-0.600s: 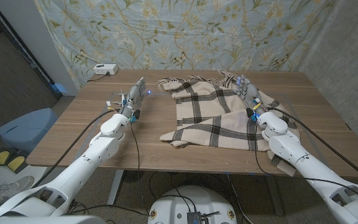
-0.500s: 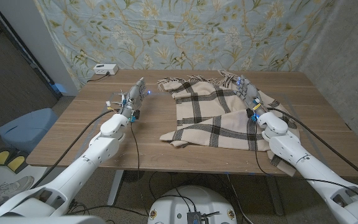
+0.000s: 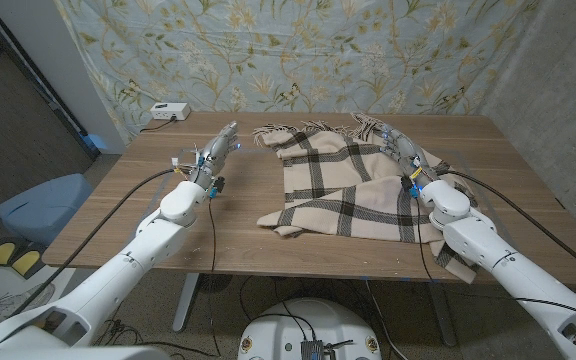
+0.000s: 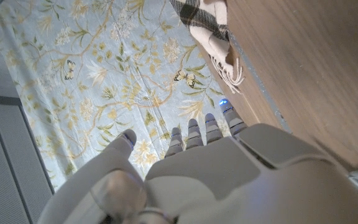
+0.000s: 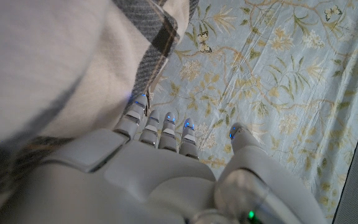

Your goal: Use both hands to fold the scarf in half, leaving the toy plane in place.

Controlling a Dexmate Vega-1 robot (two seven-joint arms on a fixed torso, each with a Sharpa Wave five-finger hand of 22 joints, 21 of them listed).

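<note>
On the wooden table (image 3: 118, 215), toward its right half, lies the scarf (image 3: 343, 185): cream with dark plaid lines, already doubled over on itself, rumpled. Fringe shows at its far edge near the table's back, and part of the cloth drapes off the front right edge under the right arm.

Left hand (image 3: 221, 148): held over bare wood just beside the scarf's far left corner, fingers stretched out straight and close together, pointing toward the fringe. Holds nothing. In the left wrist view the left hand (image 4: 197, 149) shows its fingers extended side by side with the thumb set apart, the scarf's fringed corner (image 4: 213, 37) a little beyond the fingertips, not touching.

Right hand (image 3: 398, 150): over the scarf's right side near the far edge, fingers extended toward the back of the table. From the head view, cannot tell whether it touches the cloth. The right wrist view shows the right hand (image 5: 166, 155) with fingers straight and together, thumb spread apart, plaid fabric (image 5: 55, 68) close alongside it; nothing pinched that I can see.

Near the back left corner of the table sits a small white box (image 3: 169, 111). A floral curtain (image 3: 298, 50) hangs behind the table.
</note>
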